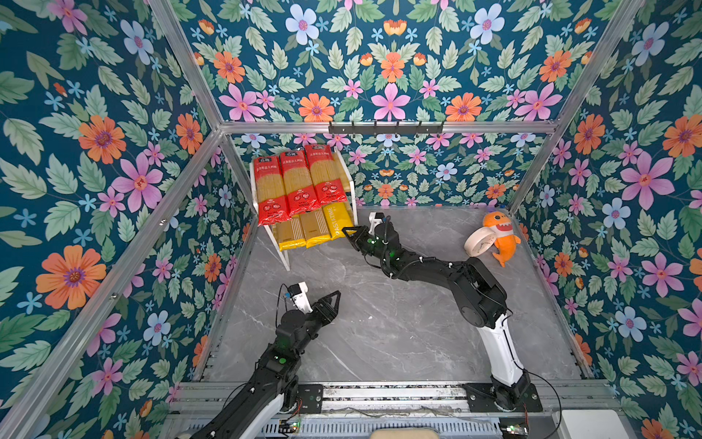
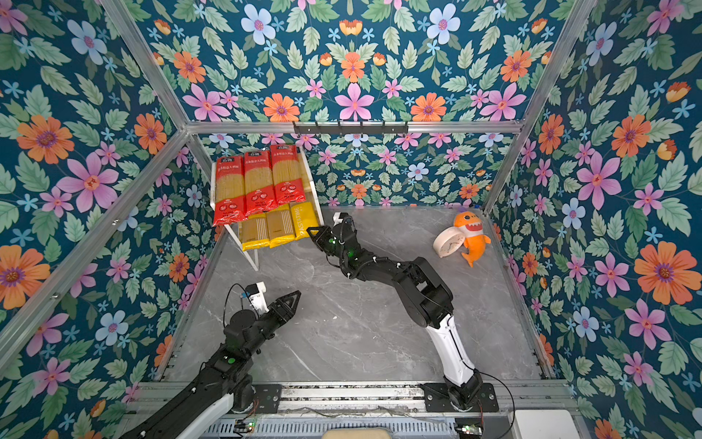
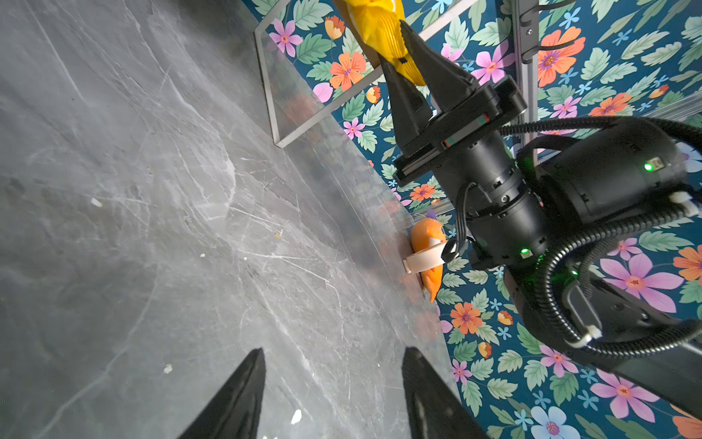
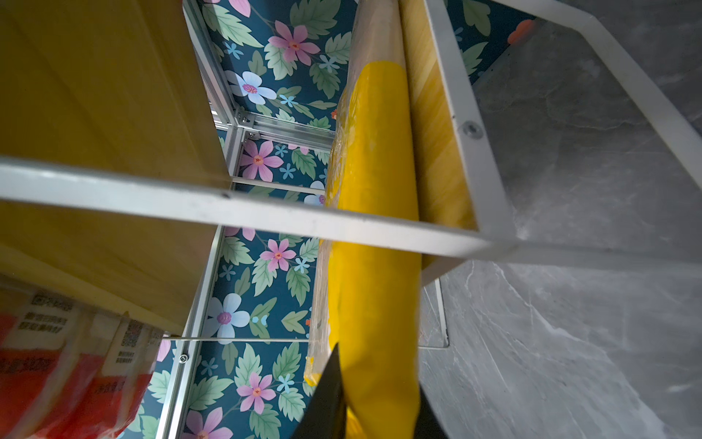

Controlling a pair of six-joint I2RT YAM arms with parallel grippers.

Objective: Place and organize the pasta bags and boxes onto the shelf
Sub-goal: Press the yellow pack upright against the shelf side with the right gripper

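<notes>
One yellow pack (image 1: 338,218) in right claw (image 3: 393,41); plush shark (image 1: 503,237), clock (image 1: 479,245) well apart.

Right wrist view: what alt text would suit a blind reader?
The robot's black right hand pinches the end of a long yellow plastic spaghetti pack lying on a white-framed light wooden two-tier shelf; red spaghetti packs overhang its other board.

Our right arm (image 1: 437,266) stretches forward from its base and across the middle, elbow bent, forearm pointing left. Our right gripper (image 1: 350,232) pinches the near end of the yellow pack (image 1: 339,219), one finger on each side. Our left arm (image 1: 281,353) leans forward and rightward; our left gripper (image 1: 333,299) hangs with jaws apart, empty.
</notes>
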